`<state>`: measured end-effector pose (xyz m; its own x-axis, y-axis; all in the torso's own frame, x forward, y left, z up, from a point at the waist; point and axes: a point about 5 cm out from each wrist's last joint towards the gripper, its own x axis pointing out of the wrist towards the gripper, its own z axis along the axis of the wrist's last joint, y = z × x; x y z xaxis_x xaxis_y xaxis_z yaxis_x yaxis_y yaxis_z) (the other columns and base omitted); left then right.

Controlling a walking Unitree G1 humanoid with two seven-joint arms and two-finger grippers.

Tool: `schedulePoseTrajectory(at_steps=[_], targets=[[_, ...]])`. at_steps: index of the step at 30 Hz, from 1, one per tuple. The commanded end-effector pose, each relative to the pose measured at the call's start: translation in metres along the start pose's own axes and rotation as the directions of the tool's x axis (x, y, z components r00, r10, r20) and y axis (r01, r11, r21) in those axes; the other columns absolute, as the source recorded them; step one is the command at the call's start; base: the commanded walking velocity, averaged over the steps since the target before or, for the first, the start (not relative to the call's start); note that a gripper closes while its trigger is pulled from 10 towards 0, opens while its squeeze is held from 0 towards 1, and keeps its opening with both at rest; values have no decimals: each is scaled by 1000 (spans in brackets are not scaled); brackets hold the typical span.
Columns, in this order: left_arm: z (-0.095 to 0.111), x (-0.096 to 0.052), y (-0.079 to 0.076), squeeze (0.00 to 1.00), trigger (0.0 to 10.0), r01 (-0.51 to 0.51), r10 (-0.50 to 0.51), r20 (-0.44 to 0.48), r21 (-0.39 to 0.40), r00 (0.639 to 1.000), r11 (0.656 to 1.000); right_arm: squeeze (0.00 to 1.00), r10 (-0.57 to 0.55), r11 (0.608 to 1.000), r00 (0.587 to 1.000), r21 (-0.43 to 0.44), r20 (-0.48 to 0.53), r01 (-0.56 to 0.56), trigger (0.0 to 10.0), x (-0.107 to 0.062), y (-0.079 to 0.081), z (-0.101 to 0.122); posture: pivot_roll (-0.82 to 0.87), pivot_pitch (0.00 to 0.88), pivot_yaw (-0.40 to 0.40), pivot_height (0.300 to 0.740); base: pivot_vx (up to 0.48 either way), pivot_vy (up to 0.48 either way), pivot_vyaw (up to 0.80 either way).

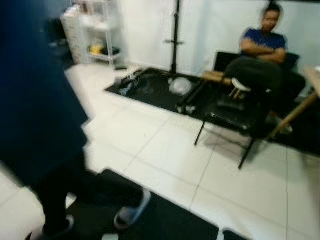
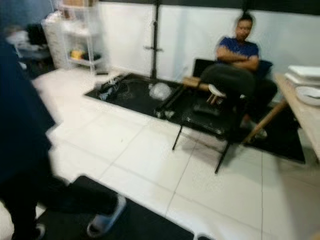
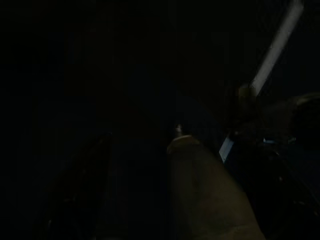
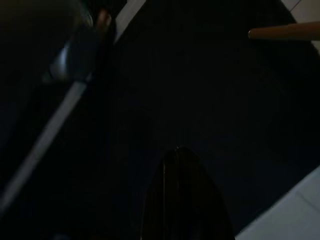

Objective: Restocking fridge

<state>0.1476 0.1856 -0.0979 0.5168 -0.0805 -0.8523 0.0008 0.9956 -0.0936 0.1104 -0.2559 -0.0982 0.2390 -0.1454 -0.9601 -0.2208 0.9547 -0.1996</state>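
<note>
Looking blurry: a white tiled floor is seen mid-frame, a seated person in a blue shirt upper right, a dark-clothed person at left. Gripper states can't be told; no fridge is spotted.

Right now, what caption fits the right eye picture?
Blurry room: a seated person with folded arms, another person close on the left, white tiled floor.

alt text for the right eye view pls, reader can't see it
Blurred room with white floor tiles: a person in dark clothes stands close on the left, and a person in a blue shirt sits behind an empty black chair with arms crossed. A light wooden table holds white plates at right.
</note>
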Motion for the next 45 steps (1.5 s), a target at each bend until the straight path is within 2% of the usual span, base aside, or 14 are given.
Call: schedulePoseTrajectory(at_steps=[1, 2, 5, 15, 21, 26, 36, 45], targets=[[-7, -2, 2, 0, 10000, -5, 5, -22, -1, 1000, 1000, 0, -12, 1000, 1000, -2, 22, 12, 10000, 0, 0, 11, -83, 0, 34, 740, 304, 0, -781], [-5, -1, 2, 0, 10000, -2, 2, -16, 2, 1000, 1000, 0, -20, 1000, 999, -5, 34, 20, 10000, 0, 1, 18, -81, 0, 34, 740, 304, 0, -781], [-4, -1, 2, 0, 10000, -2, 2, -14, 4, 1000, 1000, 0, -25, 1000, 999, -4, 35, 26, 10000, 0, 1, 18, -81, 0, 34, 740, 304, 0, -781], [-1, -1, 5, 0, 10000, -3, 3, -13, 15, 1000, 1000, 0, -43, 999, 999, 8, -11, 43, 10000, 0, 0, -7, -86, 0, 49, 740, 306, 0, -781], [-2, -2, 8, 0, 10000, -5, 5, -14, 18, 1000, 1000, 0, -51, 998, 998, 24, -21, 51, 10000, -1, -3, -12, -89, 0, 55, 740, 301, 0, -781], [1, -2, 12, 0, 10000, -26, 26, -1, -5, 1000, 1000, 0, -55, 998, 998, 37, -21, 56, 10000, -1, -6, -11, -95, 0, 49, 740, 302, 0, -781], [10, 1, 2, 0, 10000, 1, -1, 21, -6, 1000, 1000, 0, -73, 996, 997, 49, -4, 73, 10000, -1, -10, -5, -91, 0, 52, 740, 300, 0, -781], [1, -2, 12, 0, 10000, -25, 25, -1, -17, 1000, 1000, 0, -56, 998, 998, 40, 0, 56, 10000, 0, -4, -2, -67, 0, 49, 740, 289, 0, -781]])
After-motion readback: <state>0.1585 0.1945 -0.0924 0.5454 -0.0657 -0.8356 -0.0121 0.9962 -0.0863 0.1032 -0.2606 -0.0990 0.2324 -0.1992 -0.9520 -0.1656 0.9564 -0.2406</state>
